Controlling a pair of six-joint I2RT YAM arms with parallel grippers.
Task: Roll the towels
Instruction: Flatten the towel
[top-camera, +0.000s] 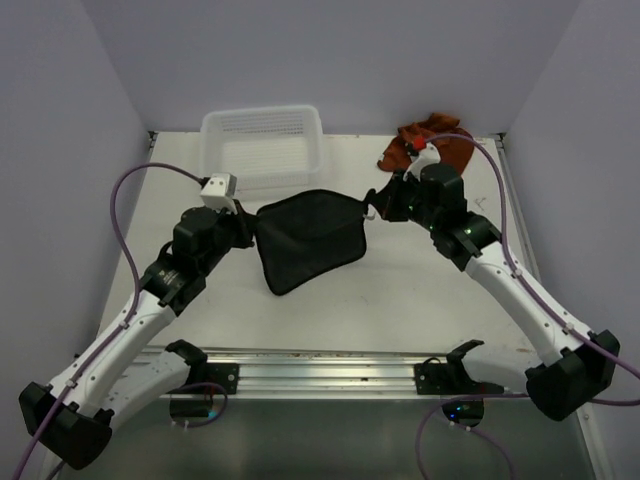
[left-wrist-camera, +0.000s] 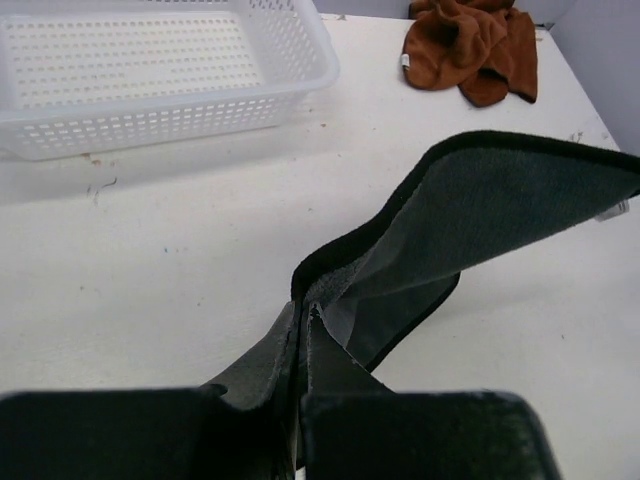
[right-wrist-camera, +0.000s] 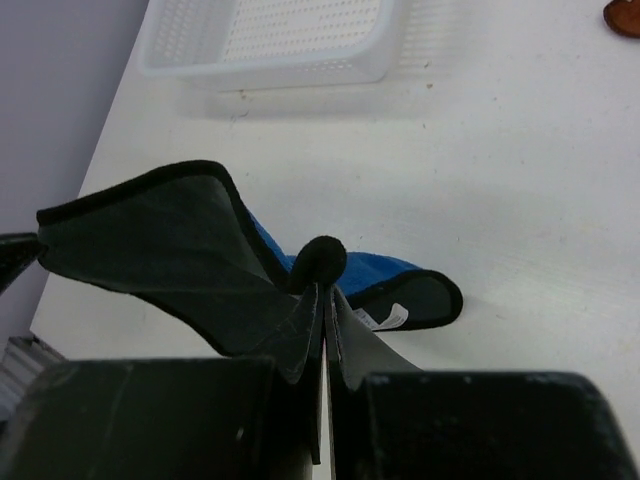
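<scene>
Dark towel (top-camera: 305, 238), blue on one face, hangs over mid-table, its top edge running nine to three o'clock between left gripper (top-camera: 252, 221) and right gripper (top-camera: 371, 208), each clamped on a corner; rust-brown towel (top-camera: 437, 143) lies at one o'clock, nearer the right arm.

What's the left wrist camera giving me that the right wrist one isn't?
Left wrist only: the rust-brown towel as a whole crumpled heap; right wrist catches just a sliver. Right wrist only: the held towel's blue side. Both: the white basket, plus that towel pinched in the left hand and right hand respectively.
</scene>
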